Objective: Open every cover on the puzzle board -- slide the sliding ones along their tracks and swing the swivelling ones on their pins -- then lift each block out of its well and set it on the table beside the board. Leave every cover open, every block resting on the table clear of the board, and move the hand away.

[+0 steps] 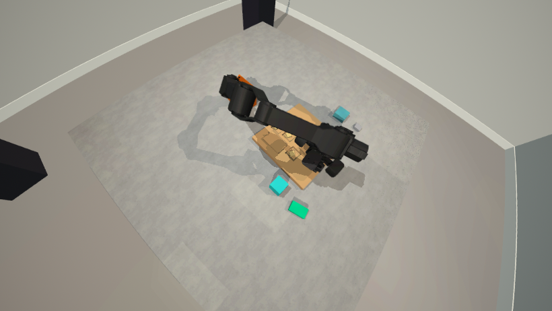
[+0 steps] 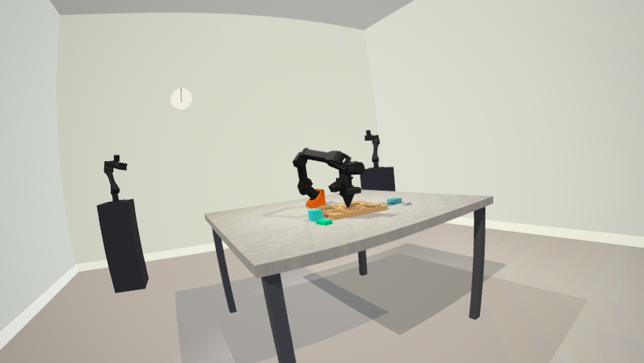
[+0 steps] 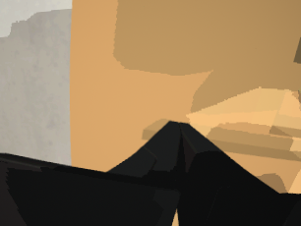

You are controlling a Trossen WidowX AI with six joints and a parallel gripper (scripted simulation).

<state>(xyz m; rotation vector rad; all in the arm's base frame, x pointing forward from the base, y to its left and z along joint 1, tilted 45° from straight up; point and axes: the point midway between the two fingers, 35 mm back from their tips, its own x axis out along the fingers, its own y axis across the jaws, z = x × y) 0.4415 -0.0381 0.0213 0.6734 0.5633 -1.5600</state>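
Jaws: shut tight, holding nothing; gripper (image 3: 178,128) tip pressed down on the board.
Board: puzzle board (image 1: 305,180) mid-table, four blocks already off it, at 2 and 7 o'clock.
Cover: cover (image 3: 197,34) at 12 o'clock from the tip.
Risk: the closed tip may skid off the cover, or drag the whole board.

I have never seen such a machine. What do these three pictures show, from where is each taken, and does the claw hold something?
The black machine is a robot arm on an orange base, standing on a table. One picture looks down from above, one from across the room, one from a camera beside the claw. On the table lies a wooden puzzle board. Beside it rest a cyan block, a green block, a second cyan block and a small grey block. The claw is shut, holds nothing, and points down at the board.
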